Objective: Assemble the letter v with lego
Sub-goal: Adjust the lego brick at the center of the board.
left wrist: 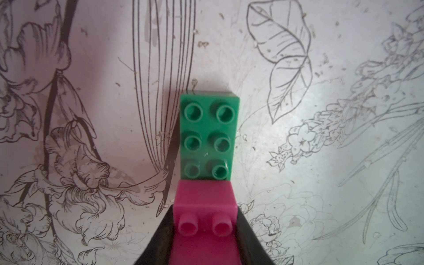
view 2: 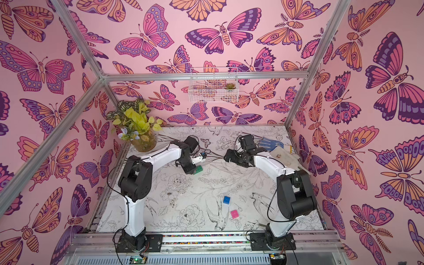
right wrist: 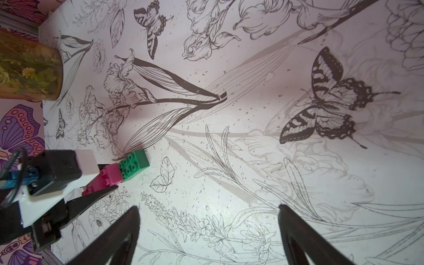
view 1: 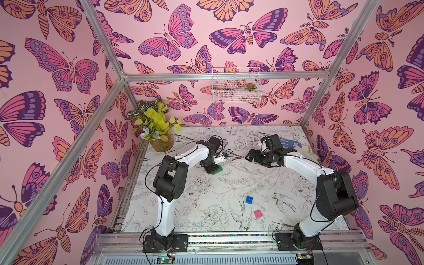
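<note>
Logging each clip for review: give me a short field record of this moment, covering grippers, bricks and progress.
left gripper: shut on held pink brick
right gripper: open, empty
held pink brick: at green brick's end
blue brick: lying loose, unjoined
loose pink brick: near blue brick, apart
progress: unfinished

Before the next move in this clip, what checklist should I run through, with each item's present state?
1. Left gripper shut on the held pink brick: ok.
2. That brick overlaps one end of the green brick: ok.
3. That joint pressed fully home: cannot tell.
4. Right gripper open and empty: ok.
5. Blue brick and loose pink brick lie apart on the table, studs up, unobstructed: ok.
</note>
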{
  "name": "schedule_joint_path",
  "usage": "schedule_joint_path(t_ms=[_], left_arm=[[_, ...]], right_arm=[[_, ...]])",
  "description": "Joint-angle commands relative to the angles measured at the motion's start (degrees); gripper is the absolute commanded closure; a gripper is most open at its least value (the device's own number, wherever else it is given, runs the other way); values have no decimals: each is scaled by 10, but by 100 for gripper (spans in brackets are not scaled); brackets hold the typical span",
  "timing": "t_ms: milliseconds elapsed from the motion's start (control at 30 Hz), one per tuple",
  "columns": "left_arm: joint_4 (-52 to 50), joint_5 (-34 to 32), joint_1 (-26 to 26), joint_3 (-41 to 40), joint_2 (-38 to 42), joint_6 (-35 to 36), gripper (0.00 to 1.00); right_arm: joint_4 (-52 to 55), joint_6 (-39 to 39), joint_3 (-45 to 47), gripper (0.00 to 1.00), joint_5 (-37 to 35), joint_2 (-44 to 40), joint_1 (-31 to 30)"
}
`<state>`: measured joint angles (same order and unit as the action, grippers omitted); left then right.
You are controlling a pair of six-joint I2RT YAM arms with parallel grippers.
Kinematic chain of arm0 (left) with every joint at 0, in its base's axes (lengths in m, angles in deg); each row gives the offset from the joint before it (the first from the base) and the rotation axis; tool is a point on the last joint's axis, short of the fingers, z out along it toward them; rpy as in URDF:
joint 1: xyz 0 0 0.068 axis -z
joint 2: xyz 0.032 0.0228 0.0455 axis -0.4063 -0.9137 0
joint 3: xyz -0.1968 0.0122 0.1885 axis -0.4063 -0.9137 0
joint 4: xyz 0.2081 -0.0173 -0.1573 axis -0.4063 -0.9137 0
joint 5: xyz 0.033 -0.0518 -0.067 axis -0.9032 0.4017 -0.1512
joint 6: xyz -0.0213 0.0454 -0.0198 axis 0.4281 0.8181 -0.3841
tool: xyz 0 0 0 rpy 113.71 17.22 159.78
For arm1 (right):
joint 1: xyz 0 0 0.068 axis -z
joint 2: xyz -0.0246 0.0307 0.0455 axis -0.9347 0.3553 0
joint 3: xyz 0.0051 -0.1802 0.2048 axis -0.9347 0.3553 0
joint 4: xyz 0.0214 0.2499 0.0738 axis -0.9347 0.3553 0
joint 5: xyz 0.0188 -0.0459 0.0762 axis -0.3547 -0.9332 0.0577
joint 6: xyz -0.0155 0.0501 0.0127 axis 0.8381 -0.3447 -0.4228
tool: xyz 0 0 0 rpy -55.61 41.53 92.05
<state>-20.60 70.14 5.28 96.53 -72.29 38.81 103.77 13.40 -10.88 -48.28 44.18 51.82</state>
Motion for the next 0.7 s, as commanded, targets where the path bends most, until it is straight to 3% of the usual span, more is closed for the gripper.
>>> schedule_joint_path(t_ms=[0, 667], left_arm=[[-19, -8, -1, -18, -3, 4, 75], [-26, 17, -4, -14, -30, -20, 76]], right_arm=[[-3, 4, -13, 5, 6, 9, -4], [-2, 6, -11, 5, 11, 6, -5]])
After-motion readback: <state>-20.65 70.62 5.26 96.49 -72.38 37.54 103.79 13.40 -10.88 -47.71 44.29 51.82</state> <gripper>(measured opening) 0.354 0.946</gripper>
